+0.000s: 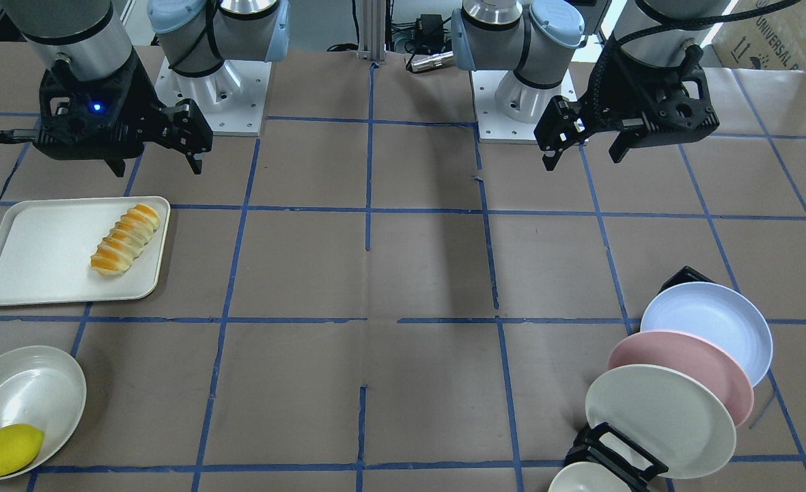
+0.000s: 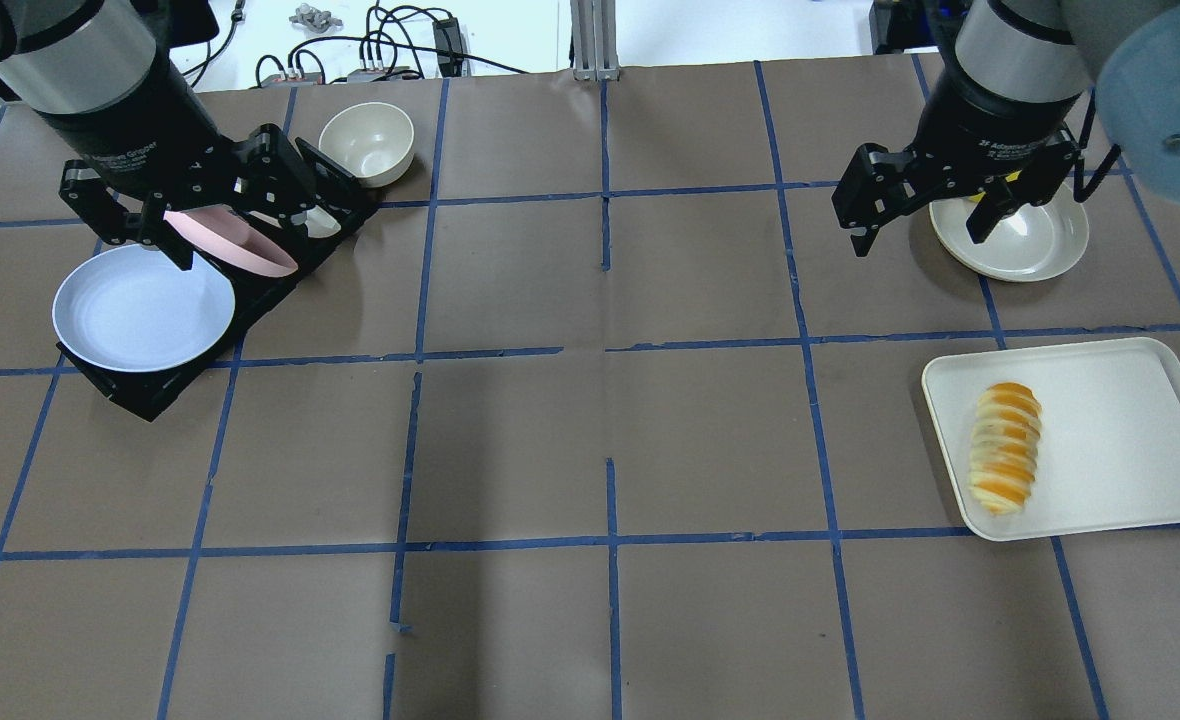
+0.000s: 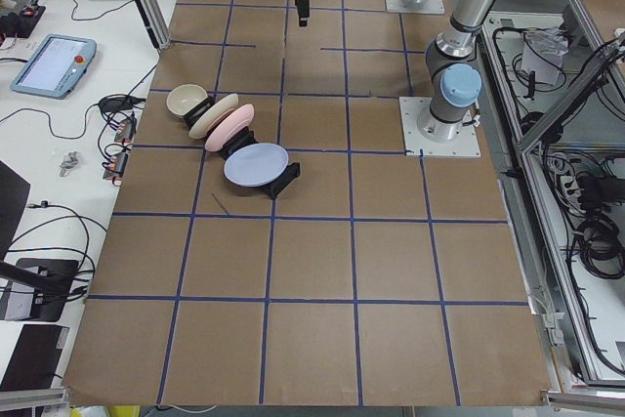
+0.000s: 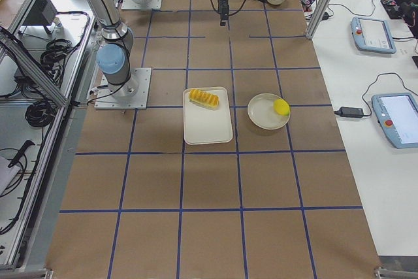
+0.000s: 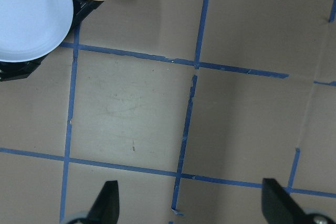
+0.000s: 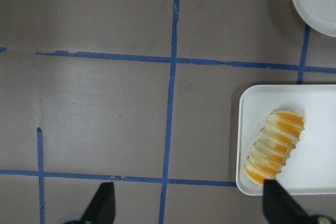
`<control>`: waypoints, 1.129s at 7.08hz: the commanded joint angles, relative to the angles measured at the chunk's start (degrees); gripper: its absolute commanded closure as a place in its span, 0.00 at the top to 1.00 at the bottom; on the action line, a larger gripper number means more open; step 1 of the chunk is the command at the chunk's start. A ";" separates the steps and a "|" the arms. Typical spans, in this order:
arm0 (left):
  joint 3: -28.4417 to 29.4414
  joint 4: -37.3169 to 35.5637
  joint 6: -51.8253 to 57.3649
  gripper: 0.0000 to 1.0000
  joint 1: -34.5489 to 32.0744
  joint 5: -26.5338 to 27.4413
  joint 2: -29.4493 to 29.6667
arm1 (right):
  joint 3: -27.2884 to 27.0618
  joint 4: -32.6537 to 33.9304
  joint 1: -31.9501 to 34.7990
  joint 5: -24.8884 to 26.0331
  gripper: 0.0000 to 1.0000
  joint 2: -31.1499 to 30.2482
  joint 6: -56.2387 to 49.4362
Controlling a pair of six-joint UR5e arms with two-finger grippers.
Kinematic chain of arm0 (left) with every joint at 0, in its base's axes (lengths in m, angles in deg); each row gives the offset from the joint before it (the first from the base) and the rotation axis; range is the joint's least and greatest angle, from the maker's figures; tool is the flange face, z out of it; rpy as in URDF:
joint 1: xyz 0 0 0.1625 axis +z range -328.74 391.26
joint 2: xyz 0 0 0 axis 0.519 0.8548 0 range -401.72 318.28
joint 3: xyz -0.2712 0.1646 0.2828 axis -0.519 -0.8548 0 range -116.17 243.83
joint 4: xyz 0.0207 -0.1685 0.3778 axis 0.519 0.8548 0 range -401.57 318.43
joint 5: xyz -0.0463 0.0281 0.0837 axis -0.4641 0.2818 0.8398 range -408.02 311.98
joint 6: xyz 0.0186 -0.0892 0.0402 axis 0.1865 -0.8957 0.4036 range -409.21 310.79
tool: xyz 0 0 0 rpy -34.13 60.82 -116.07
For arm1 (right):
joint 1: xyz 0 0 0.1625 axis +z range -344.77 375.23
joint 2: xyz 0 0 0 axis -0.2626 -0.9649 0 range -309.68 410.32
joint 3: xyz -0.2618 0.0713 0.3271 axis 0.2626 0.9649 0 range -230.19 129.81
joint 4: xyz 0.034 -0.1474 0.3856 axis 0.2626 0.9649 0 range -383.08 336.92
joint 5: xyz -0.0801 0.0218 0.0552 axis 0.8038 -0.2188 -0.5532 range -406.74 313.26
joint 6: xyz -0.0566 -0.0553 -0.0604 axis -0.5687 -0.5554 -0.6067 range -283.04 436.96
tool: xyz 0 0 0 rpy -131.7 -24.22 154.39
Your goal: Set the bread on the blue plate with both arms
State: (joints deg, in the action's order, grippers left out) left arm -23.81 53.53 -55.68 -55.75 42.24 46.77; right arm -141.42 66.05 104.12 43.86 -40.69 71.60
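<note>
- In the overhead view the bread [image 2: 1006,447] lies on the white tray [image 2: 1110,440], at 5 o'clock from the right fingers [image 6: 102,205], its long axis running 12-to-6.
- The right fingers gape wide and empty; this arm is far nearer.
- The left fingers [image 5: 107,205], also wide and empty, hang near the blue plate [image 2: 140,310], which is at their 8 o'clock.

The bread [image 2: 1006,447] lies on a tray [image 2: 1120,440] at the robot's right; well apart at its left, the plate [image 2: 140,310] stands in a rack [image 2: 150,398].
</note>
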 commanded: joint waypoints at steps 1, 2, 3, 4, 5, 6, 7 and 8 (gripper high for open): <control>0.02 -0.09 -0.04 0.95 0.00 0.09 0.02 | 0.00 0.00 -0.03 -0.07 1.00 -0.05 -0.09; 0.10 -0.09 0.31 0.95 0.00 0.18 0.02 | 0.00 0.00 0.05 -0.07 1.00 0.04 -0.43; 0.19 -0.09 0.83 0.95 0.70 0.44 -0.24 | -0.70 -0.09 -0.64 0.02 1.00 0.47 -2.70; 0.71 0.09 2.14 0.97 1.40 0.61 -0.42 | -3.75 3.22 -2.30 0.36 0.99 0.74 -6.81; 0.98 0.09 8.07 0.97 3.76 0.79 -0.51 | -7.78 7.60 -5.28 2.37 0.99 0.22 -9.29; 1.07 0.52 13.87 0.97 9.26 0.44 -0.51 | -11.04 10.95 -8.01 2.91 0.97 0.04 -10.88; 0.98 0.27 21.59 0.97 15.50 -0.08 0.10 | -14.90 14.55 -13.17 2.74 0.97 0.04 -11.24; 1.50 -0.43 27.06 0.97 19.73 -0.17 3.85 | -19.12 18.50 -18.18 2.13 0.97 0.04 -11.94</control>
State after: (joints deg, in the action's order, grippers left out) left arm -22.69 53.66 -35.92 -41.79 42.33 47.65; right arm -155.69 79.94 91.69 46.36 -40.60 60.60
